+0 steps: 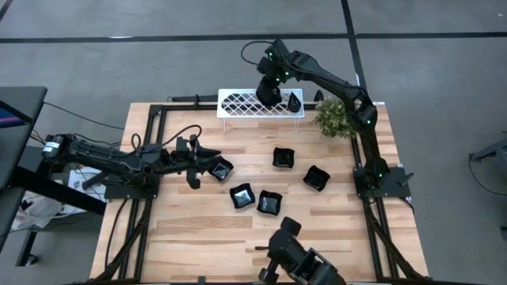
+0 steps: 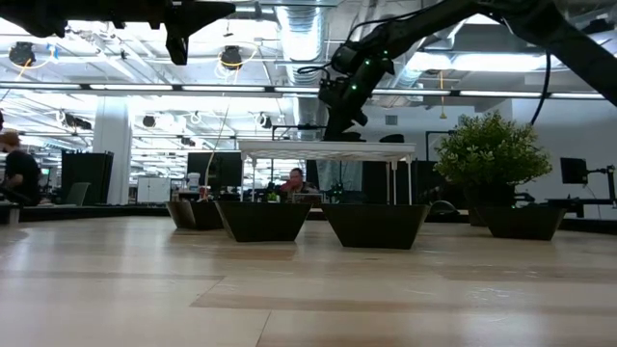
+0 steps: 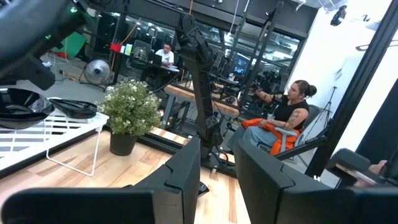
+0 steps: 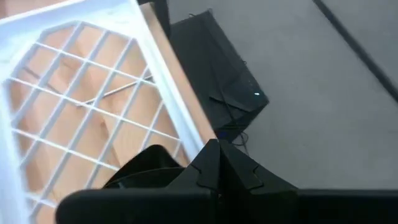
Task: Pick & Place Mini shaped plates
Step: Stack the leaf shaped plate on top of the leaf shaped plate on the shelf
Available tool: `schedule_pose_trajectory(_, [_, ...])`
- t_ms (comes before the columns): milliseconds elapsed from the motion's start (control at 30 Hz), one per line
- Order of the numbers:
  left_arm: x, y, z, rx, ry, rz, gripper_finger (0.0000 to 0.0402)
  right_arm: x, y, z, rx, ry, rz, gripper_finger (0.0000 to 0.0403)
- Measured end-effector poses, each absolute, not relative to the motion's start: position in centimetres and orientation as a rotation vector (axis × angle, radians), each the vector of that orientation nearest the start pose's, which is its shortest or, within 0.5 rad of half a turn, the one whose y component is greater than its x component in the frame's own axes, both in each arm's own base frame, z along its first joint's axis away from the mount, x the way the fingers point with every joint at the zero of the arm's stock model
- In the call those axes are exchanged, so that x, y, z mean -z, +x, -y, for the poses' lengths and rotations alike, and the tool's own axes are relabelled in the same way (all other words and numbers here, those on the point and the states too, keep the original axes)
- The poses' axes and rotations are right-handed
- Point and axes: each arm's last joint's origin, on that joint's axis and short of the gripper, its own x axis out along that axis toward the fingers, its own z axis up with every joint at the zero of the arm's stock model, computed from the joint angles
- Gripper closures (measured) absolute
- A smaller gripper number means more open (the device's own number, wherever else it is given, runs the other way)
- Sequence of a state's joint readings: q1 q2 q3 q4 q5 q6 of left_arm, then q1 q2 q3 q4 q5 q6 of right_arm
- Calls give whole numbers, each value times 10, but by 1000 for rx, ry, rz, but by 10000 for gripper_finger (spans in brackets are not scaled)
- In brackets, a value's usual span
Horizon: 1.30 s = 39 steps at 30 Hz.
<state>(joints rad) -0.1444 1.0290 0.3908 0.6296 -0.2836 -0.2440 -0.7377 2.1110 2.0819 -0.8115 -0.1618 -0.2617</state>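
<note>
Several glossy black mini plates lie flat on the wooden table: one at the left, two toward the near side, two at the right. My left gripper hangs open and level just left of the leftmost plate. Another plate sits on the white lattice rack at the far edge. My right gripper is shut, slanting down over the rack. A further plate lies right beside its fingers. My right gripper has its shut fingers close against the edge of the plate over the rack's lattice, coming from above at a slant. The fingers themselves hide the meeting place, so I cannot tell whether they touch the plate.
A green potted plant stands just right of the rack. A dark camera mount sits at the near edge. Bare wood lies along the near left part of the table. People sit at desks in the room beyond.
</note>
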Motion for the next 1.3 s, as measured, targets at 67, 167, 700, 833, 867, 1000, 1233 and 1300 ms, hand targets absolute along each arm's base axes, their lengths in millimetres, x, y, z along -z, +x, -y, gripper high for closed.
schedule_pose_trajectory(67, [-231,211,22,-140,-242,8,300,-313,347,312,492,105,-834,403])
schedule_pose_trajectory(167, [-231,211,22,-140,-241,9,300,-315,345,315,609,77,-855,403])
schedule_pose_trajectory(700, [-231,211,22,-140,-242,9,300,-308,350,297,529,51,-979,403])
schedule_pose_trajectory(833, [-231,211,22,-139,-242,9,300,-309,355,292,516,30,-961,403])
schedule_pose_trajectory(867, [-231,211,22,-139,-241,9,300,-309,356,292,511,23,-963,403])
schedule_pose_trajectory(1000, [-231,211,22,-140,-242,9,300,-310,356,292,507,8,-955,403])
schedule_pose_trajectory(1233, [-231,211,22,-139,-242,9,300,-313,361,294,453,-18,-884,403])
schedule_pose_trajectory(1300, [-231,211,22,-139,-242,8,300,-314,363,293,407,-6,-852,403])
